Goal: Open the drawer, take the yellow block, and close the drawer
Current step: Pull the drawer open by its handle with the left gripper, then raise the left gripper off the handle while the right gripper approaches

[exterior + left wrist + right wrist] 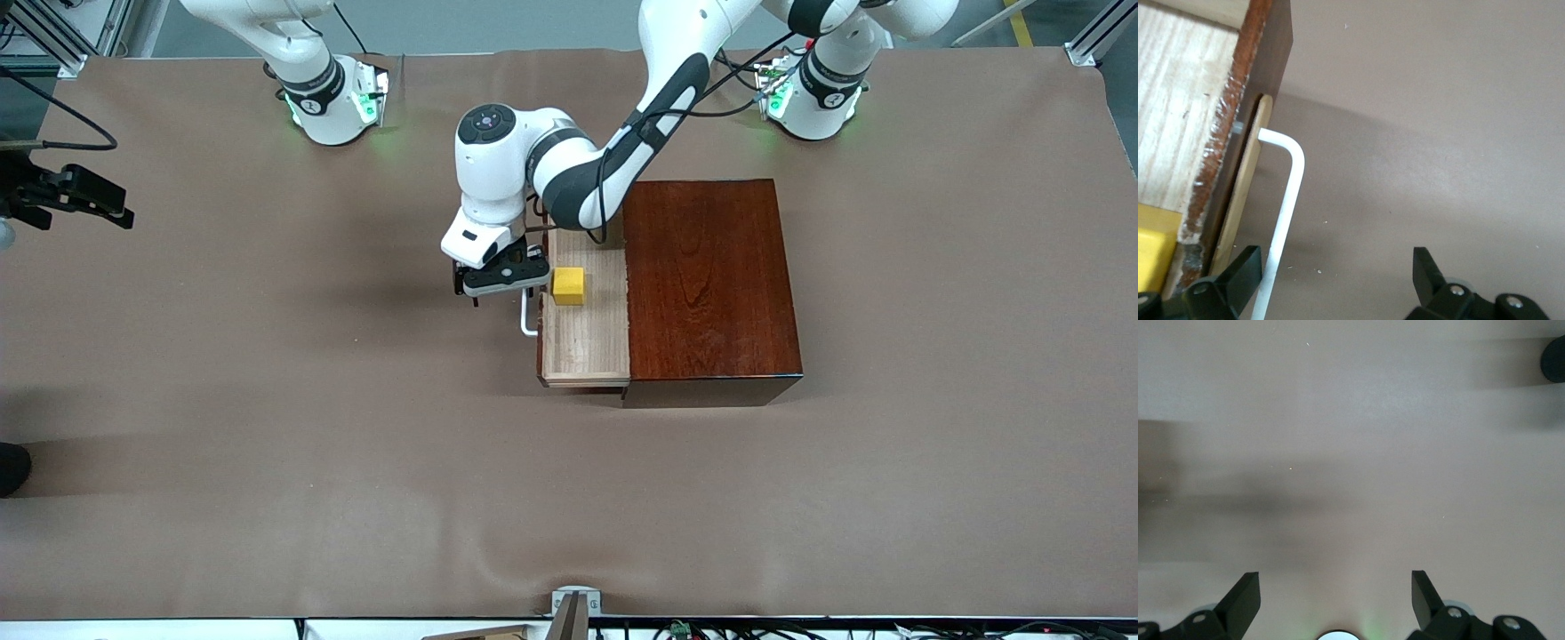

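Landmark: wooden box [711,284], glossy dark reddish-brown, on the brown bench [267,400].

Drawer [591,347]: pulled out of the box toward the right arm's end of the bench; light-wood floor exposed. White U-shaped bar handle [527,317] on the drawer's front panel.

Yellow block [569,285]: sits in the open drawer, on its floor, close to the front panel, clear of the box. Left wrist view shows only a yellow corner of it inside the panel.

Left tool [500,283]: arm reaches from its base over the box; tool is just in front of the drawer's front panel, at the handle. Fingers spread. One finger [1238,277] lies just beside the handle bar; the other is well out over bare bench. Nothing pinched.

Right tool [84,191]: waits over the bench's edge at the right arm's end, well apart from the box. Fingers [1241,600] spread wide, holding nothing.
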Available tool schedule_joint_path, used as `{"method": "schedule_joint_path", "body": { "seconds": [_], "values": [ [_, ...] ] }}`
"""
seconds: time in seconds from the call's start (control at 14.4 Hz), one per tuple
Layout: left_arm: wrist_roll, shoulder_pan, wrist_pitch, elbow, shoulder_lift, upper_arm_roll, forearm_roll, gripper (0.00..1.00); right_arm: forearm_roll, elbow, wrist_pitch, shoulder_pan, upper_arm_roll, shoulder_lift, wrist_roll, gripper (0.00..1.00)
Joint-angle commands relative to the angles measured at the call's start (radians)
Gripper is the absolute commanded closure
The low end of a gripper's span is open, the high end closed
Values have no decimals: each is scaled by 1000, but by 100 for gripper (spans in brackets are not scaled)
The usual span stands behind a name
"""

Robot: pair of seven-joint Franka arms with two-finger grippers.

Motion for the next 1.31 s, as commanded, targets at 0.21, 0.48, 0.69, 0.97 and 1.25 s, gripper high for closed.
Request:
{"method": "schedule_joint_path", "body": {
  "seconds": [0.21, 0.48, 0.69, 0.97, 1.25],
  "values": [
    [33, -4, -165, 20, -141, 19, -2, 0, -1, 9, 1, -31, 17, 40, 68, 0],
    [142, 60, -325, 20, -277, 17, -10, 0, 17, 6, -1, 24, 23, 58, 289, 0],
    [243, 161, -456, 2, -415, 17, -11, 0, 54, 6, -2, 84, 23, 59, 436, 0],
    [386, 285, -618, -5, -517, 16, -10, 0, 141, -3, -8, 163, 24, 71, 684, 0],
    [598, 419, -738, -17, -584, 14, -11, 0, 162, -3, -2, 239, 24, 85, 858, 0]
  ]
}}
